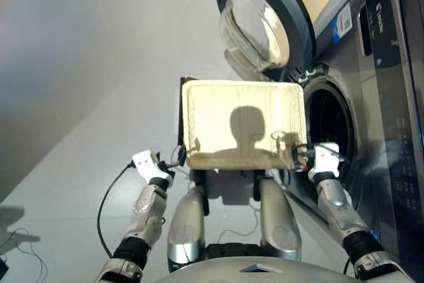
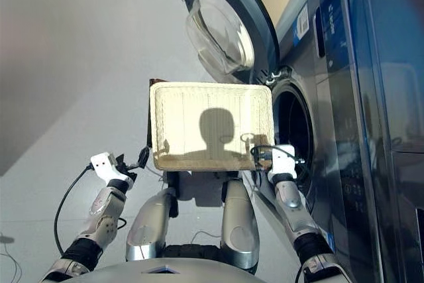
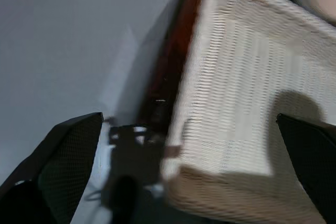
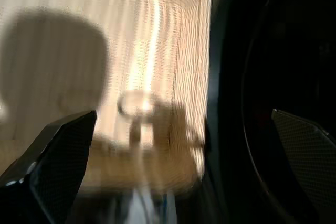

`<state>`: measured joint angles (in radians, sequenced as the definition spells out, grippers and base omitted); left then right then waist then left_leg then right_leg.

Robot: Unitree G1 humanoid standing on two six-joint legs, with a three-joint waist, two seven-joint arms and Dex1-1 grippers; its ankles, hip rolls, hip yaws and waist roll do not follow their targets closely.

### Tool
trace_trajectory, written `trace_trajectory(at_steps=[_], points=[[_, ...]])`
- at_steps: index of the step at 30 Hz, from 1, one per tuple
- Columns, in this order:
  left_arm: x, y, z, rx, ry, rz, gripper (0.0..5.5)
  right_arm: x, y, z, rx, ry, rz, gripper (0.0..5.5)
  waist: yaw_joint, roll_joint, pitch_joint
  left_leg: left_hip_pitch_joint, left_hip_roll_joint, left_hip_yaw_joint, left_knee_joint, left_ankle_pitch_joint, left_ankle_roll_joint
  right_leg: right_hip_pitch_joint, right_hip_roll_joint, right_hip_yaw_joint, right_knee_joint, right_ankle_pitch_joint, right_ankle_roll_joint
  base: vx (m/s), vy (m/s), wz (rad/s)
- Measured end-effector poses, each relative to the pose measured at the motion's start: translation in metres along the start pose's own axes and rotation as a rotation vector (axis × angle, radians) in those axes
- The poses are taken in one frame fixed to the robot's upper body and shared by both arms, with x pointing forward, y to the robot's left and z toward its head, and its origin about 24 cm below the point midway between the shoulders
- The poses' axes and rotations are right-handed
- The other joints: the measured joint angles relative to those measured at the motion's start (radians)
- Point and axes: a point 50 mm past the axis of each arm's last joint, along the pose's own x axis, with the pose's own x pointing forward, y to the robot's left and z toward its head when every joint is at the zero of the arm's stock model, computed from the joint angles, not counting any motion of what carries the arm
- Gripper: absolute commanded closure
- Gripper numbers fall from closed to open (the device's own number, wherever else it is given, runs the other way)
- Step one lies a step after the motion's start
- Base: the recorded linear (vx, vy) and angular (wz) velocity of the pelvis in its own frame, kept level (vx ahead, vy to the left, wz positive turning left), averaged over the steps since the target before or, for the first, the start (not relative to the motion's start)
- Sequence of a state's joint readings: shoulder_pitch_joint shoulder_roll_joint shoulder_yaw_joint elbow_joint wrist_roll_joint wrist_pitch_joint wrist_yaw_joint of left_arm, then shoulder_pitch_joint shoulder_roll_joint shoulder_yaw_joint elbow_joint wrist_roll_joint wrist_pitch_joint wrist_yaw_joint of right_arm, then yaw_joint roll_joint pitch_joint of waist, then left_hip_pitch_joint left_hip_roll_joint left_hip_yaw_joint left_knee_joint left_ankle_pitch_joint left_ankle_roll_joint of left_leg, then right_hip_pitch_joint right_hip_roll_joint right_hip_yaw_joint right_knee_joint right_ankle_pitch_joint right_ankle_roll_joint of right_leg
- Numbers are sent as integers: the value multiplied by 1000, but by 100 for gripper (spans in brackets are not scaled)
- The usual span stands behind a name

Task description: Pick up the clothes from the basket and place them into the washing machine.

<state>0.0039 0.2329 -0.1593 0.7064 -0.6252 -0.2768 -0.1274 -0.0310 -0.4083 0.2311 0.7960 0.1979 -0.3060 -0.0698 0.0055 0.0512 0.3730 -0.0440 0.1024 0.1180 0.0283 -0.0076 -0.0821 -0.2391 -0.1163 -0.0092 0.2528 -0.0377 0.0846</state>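
The left gripper (image 1: 161, 164) hangs just off the basket's near left corner, its fingers (image 3: 68, 156) spread wide with nothing between them. The right gripper (image 1: 306, 154) sits at the near right corner, between the basket and the drum opening, fingers (image 4: 63, 156) likewise parted and holding nothing.

The left wrist view alone shows a dark reddish-brown support (image 3: 173, 61) running under the basket's left edge; the head views give only a sliver of it. The right wrist view shows the woven floor beside the dark drum mouth.

The basket (image 1: 243, 88) lies flat with its long axis across the robot's front, its right short edge towards the washing machine (image 1: 371, 117). No clothes show in it. The porthole door (image 1: 265, 18) stands swung open beyond the basket's far edge.
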Motion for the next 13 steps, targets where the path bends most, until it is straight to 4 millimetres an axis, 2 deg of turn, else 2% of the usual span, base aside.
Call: trace_trajectory(at_steps=[1, 3, 6, 10, 13], points=[[-6, 9, -11, 24, 47, 36, 0, -8, -1, -18, -15, 78, 5, 0, -3, 0, -50, 8, 0, 4, -10, 0, 0, 8, -2, 0, -15, -6, 9, 134, 3, -22], [-13, 22, -26, 87, 125, 84, 0, -18, 0, -38, -26, 161, 14, 0, -5, 4, -97, 39, 3, 9, -34, 1, 3, 41, 1, -1, -47, 0, 12, 135, 10, -45], [-34, 41, -63, 180, 334, 177, 0, -37, 9, -77, 29, 361, 31, 0, -7, 7, -186, 87, 9, 19, -63, 2, 4, 103, 4, -14, -97, 8, 15, 128, 0, 37], [-67, 60, -97, 252, 554, 248, 0, -64, 28, -110, 115, 538, 85, 0, -5, -7, -271, 122, 11, 20, -79, -1, 7, 150, 4, -23, -133, 10, 18, 90, 0, 89], [-80, 62, -108, 287, 631, 233, 0, -81, 30, -126, 134, 626, 111, 0, -4, -13, -294, 125, 8, 19, -78, -3, 10, 163, 1, -26, -140, 15, 21, 38, 0, 22]])
